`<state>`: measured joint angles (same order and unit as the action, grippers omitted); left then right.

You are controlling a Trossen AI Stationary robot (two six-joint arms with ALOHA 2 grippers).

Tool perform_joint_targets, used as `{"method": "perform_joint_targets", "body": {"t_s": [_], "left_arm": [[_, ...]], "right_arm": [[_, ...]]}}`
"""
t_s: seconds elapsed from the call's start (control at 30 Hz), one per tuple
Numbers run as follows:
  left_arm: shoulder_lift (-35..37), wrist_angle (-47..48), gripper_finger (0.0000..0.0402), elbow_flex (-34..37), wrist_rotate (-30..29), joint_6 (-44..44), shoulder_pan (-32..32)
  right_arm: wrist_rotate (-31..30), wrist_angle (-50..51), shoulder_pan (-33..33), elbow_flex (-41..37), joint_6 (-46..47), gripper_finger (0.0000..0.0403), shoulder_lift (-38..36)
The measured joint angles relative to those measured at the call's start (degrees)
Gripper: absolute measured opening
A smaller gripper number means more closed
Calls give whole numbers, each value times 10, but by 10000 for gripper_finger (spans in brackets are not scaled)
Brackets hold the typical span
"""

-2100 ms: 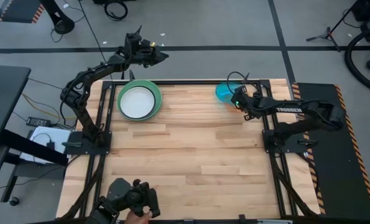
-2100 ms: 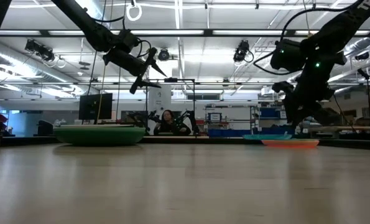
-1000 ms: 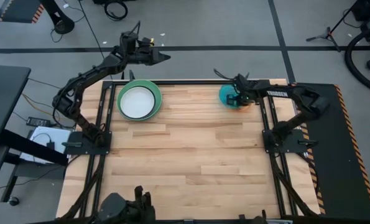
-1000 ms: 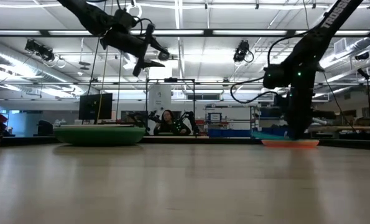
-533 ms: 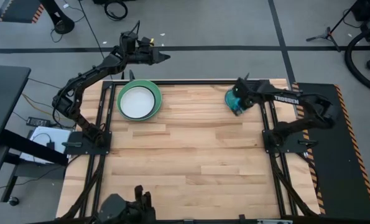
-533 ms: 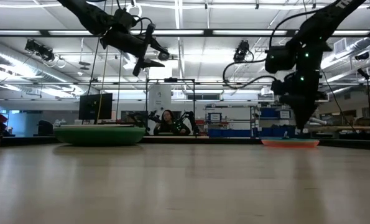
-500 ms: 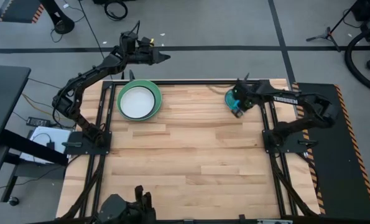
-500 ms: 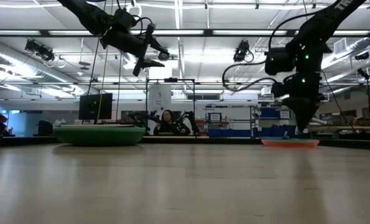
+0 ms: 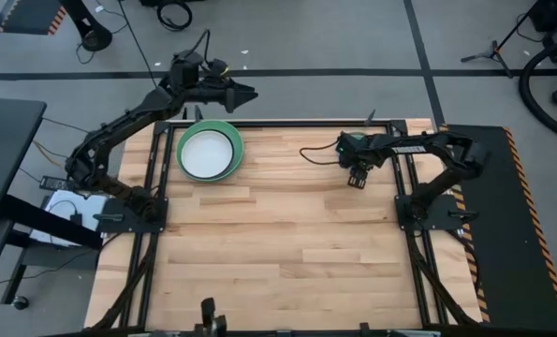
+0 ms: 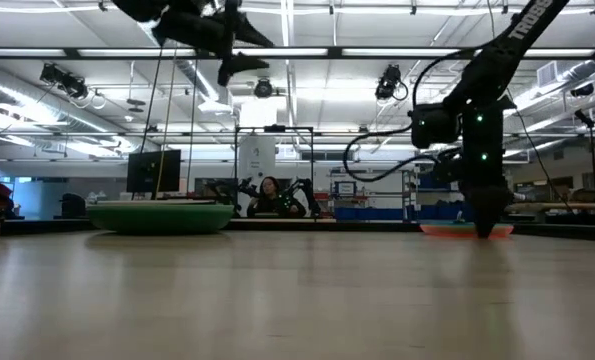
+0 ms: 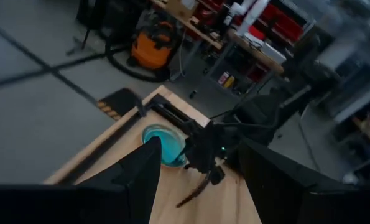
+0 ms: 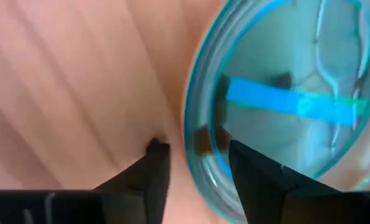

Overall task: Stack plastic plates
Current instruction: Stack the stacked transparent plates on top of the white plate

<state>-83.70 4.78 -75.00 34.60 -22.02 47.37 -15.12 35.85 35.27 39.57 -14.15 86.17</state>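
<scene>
A small translucent blue plate (image 12: 284,74) lies flat near the table's far right corner and also shows in the left wrist view (image 11: 163,146). In the high view my right arm covers it. An orange plate (image 10: 447,230) shows beneath my right gripper (image 10: 485,232). That gripper (image 12: 197,168) is low and open, with its fingers on either side of the blue plate's rim. A white plate (image 9: 207,152) sits inside a large green plate (image 9: 233,140) at the far left. My left gripper (image 9: 248,94) is open and high beyond the far edge. The other plates are out of view. My right gripper comes from above, pointing down, at the blue plate's rim (image 12: 194,134). One finger (image 12: 153,168) is outside it over the wood and the other finger (image 12: 253,180) is over the plate's inside. I cannot tell whether either touches the rim.
The wooden table (image 9: 287,234) shows bare wood across its middle and near half. Black frame rails run along its left and right edges (image 9: 409,253). A cable (image 9: 315,150) trails from my right arm. A person sits far behind the table (image 10: 269,196).
My right gripper was above the plates half a second ago. It has since moved toward the near edge and come down at the blue plate's rim, and the arm now hides the plate from above. My left gripper has climbed higher.
</scene>
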Motion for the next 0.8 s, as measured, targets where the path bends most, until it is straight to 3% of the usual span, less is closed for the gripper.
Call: {"method": "perform_joint_targets", "body": {"t_s": [0.2, 0.37, 0.43, 0.5, 0.6, 0.7, 0.8], "left_arm": [[83, 71, 224, 0, -15, 192, -23], [143, 204, 224, 0, -24, 528, -60], [159, 258, 224, 0, -25, 623, -70], [165, 292, 224, 0, -25, 660, -80], [163, 313, 224, 0, -46, 623, -95], [158, 298, 224, 0, -63, 594, -124], [148, 294, 224, 0, -66, 633, -161]], "right_arm": [[-53, -46, 1, 1, -1, 132, 33], [-68, -57, -2, -1, -19, 42, 30], [-75, -36, -9, 3, -32, 15, 20], [-78, 8, -22, 18, -49, 17, 5], [-67, 52, -54, 62, -111, 17, -37], [4, 101, -88, 120, -170, 10, -77], [116, 113, -116, 190, -202, 10, -111]]}}
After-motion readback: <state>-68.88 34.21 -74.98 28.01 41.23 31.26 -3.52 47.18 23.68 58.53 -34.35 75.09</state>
